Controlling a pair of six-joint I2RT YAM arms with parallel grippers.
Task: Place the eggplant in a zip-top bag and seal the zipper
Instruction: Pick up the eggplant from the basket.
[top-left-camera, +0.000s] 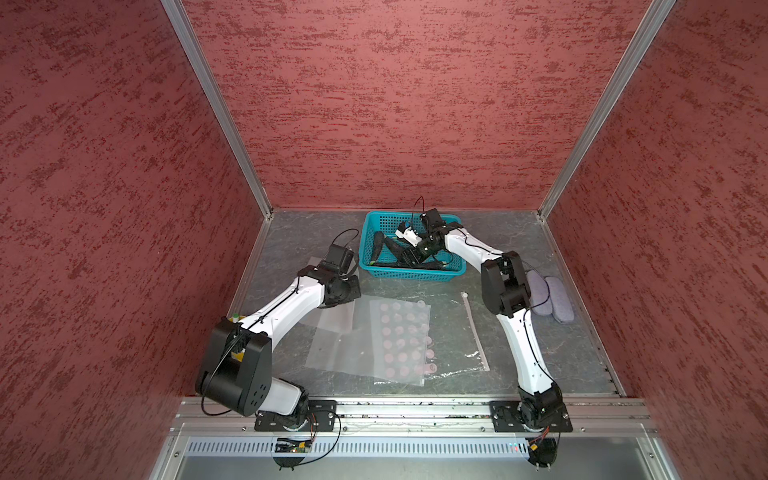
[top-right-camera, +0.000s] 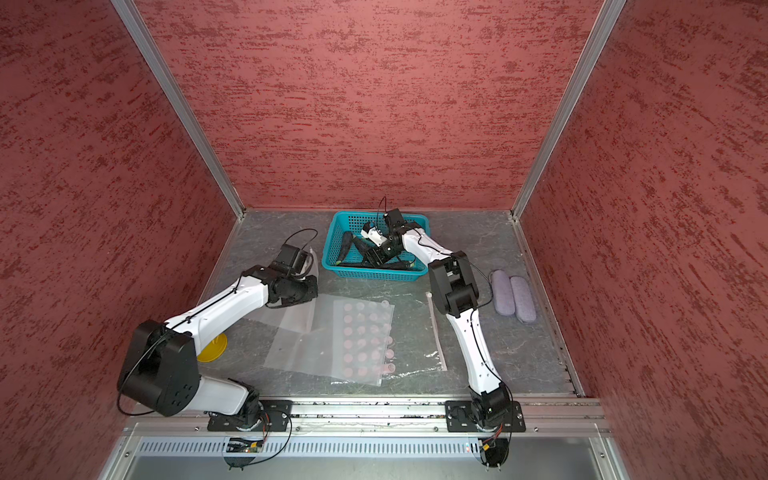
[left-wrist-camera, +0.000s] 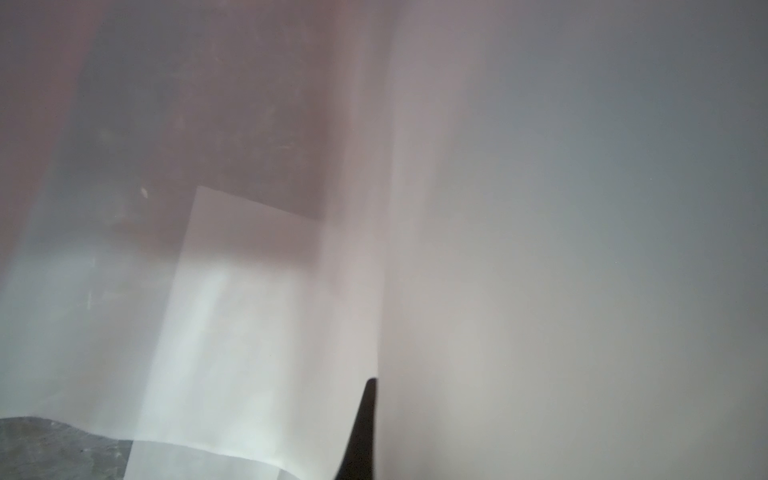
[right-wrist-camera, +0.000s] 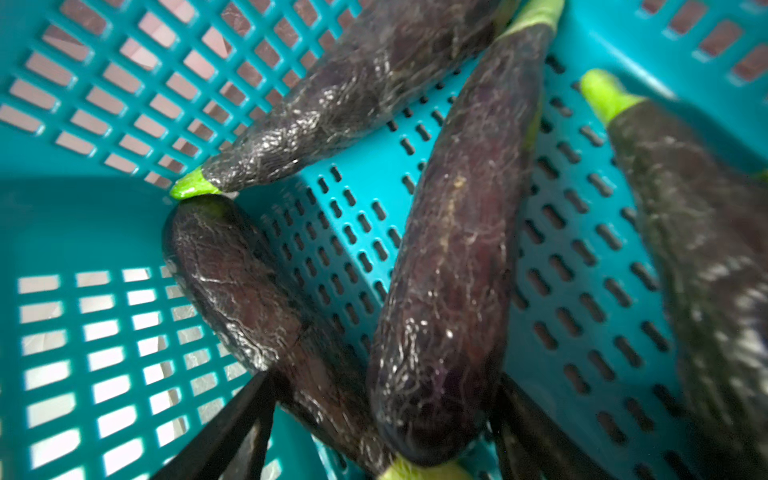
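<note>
Nearest the arm bases, a flat yellow disc (top-right-camera: 214, 347) showed only in part; the left arm's elbow covered the rest. Just beyond it, on the grey marbled tabletop (top-left-camera: 582, 353), lay the frosted translucent plastic bag (top-left-camera: 332, 349), overlapped by a clear sheet printed with pink dots (top-left-camera: 401, 336). Whether the frosted bag had a zipper could not be made out.

The left gripper (left-wrist-camera: 374, 390) was hidden under its own wrist in both top views. Its wrist view was fogged almost wholly by frosted film, with one black finger (left-wrist-camera: 363, 432) visible and its partner behind the film. The jaws were closed, pinching the bag's far corner, which curled up off the table.

Farther back sat the teal perforated plastic basket (top-left-camera: 415, 272). In both top views the right wrist covered the dark purple wrinkled eggplant (right-wrist-camera: 457, 249) at its fingers, and dark fingers and dark fruit ran together there. The right wrist view showed that eggplant lying in the basket across another eggplant (right-wrist-camera: 232, 270). Its long axis ran away from the wrist, with the rounded end nearest the fingers and the green stem end farthest, cut off by the frame.

The right gripper (right-wrist-camera: 384, 376) stood wide, one black finger on each side of the rounded end. Whether either pad touched the skin could not be told.
</note>
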